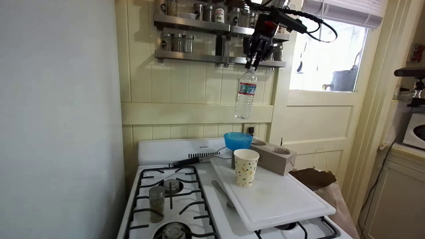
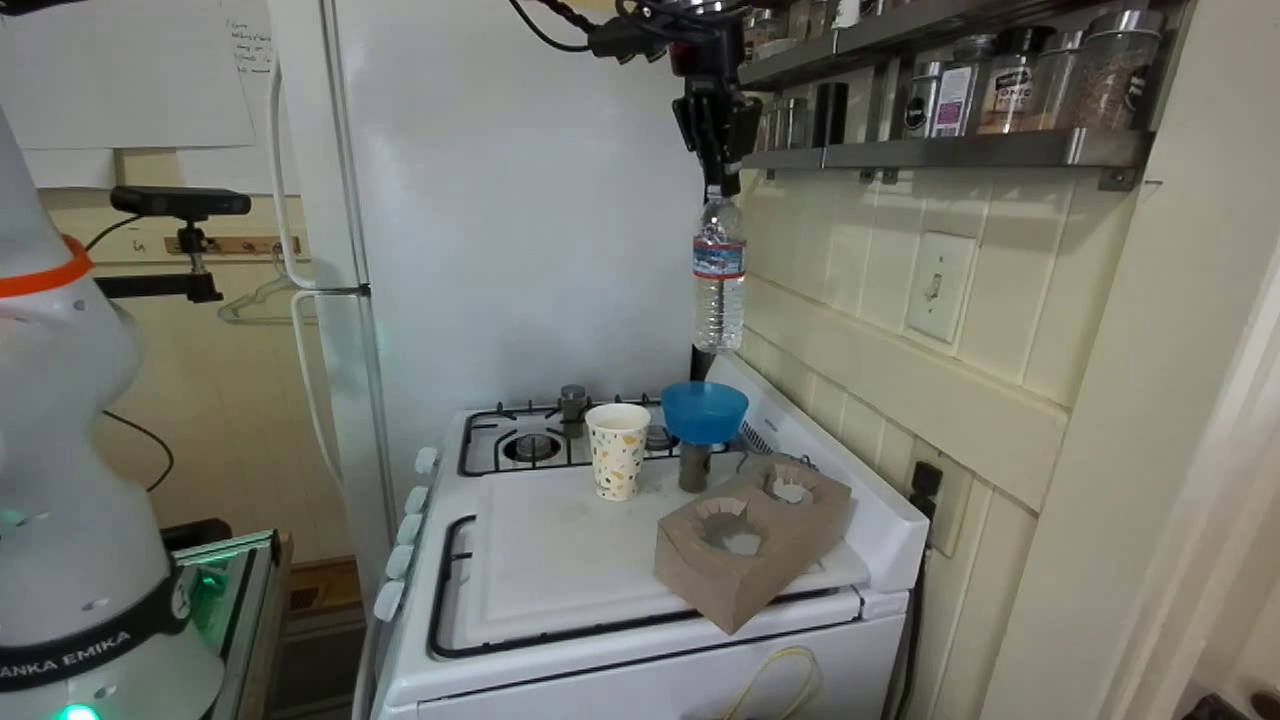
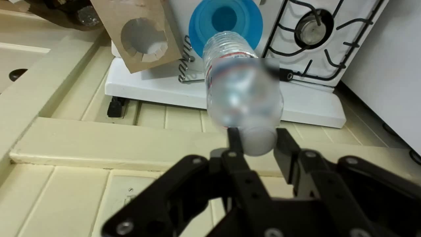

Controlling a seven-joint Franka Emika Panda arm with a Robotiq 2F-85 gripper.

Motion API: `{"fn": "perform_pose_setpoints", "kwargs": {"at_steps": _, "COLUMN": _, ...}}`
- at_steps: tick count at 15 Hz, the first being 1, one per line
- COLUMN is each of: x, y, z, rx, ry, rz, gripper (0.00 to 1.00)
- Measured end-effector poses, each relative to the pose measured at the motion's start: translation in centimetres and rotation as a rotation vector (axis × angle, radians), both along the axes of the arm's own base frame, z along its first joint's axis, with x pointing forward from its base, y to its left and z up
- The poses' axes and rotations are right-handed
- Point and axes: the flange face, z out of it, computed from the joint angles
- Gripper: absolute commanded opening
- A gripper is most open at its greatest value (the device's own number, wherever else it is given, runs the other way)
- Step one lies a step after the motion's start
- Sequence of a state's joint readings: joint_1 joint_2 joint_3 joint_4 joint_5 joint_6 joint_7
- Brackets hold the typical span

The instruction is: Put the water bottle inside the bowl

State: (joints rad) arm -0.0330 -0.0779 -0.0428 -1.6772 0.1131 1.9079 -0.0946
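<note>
The clear water bottle (image 1: 246,96) hangs nearly upright in the air, with a red and blue label band; it also shows in an exterior view (image 2: 719,290). My gripper (image 1: 252,63) is shut on its white cap, seen between the fingertips in the wrist view (image 3: 258,138). The bright blue bowl (image 2: 704,412) is below the bottle with a visible gap, raised on a small dark jar (image 2: 694,468). In the wrist view the bottle's lower end overlaps the bowl (image 3: 201,28) and hides part of its rim.
A patterned paper cup (image 1: 246,167) stands beside the bowl on the white cutting board (image 1: 282,202). A brown cardboard carrier (image 2: 735,570) is on the bowl's other side. A spoon (image 1: 223,192) and a black-handled utensil (image 1: 186,162) lie near. Metal spice shelves (image 1: 192,56) are beside the gripper.
</note>
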Motion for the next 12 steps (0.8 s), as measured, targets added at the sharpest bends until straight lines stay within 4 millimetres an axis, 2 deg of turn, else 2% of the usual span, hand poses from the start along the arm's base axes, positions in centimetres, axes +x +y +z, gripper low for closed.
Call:
{"fn": "perform_pose_setpoints", "kwargs": {"at_steps": 3, "x": 0.1, "y": 1.4, "z": 0.4, "rx": 0.003, "ry": 0.005, "rz": -0.014, "gripper": 0.08}}
{"fn": "perform_pose_setpoints", "kwargs": {"at_steps": 4, "x": -0.2, "y": 1.7, "z": 0.5, "rx": -0.001, "ry": 0.015, "rz": -0.031, "gripper": 0.31}}
{"fn": "perform_pose_setpoints", "kwargs": {"at_steps": 6, "x": -0.7, "y": 1.6, "z": 1.1, "rx": -0.020, "ry": 0.023, "rz": -0.071, "gripper": 0.31}}
{"fn": "perform_pose_setpoints", "kwargs": {"at_steps": 7, "x": -0.8, "y": 1.5, "z": 1.4, "rx": -0.024, "ry": 0.023, "rz": -0.079, "gripper": 0.08}}
{"fn": "perform_pose_setpoints", "kwargs": {"at_steps": 9, "x": -0.9, "y": 1.4, "z": 1.5, "rx": -0.025, "ry": 0.021, "rz": -0.084, "gripper": 0.08}}
{"fn": "perform_pose_setpoints", "kwargs": {"at_steps": 12, "x": -0.5, "y": 1.5, "z": 0.5, "rx": -0.015, "ry": 0.037, "rz": -0.084, "gripper": 0.08}}
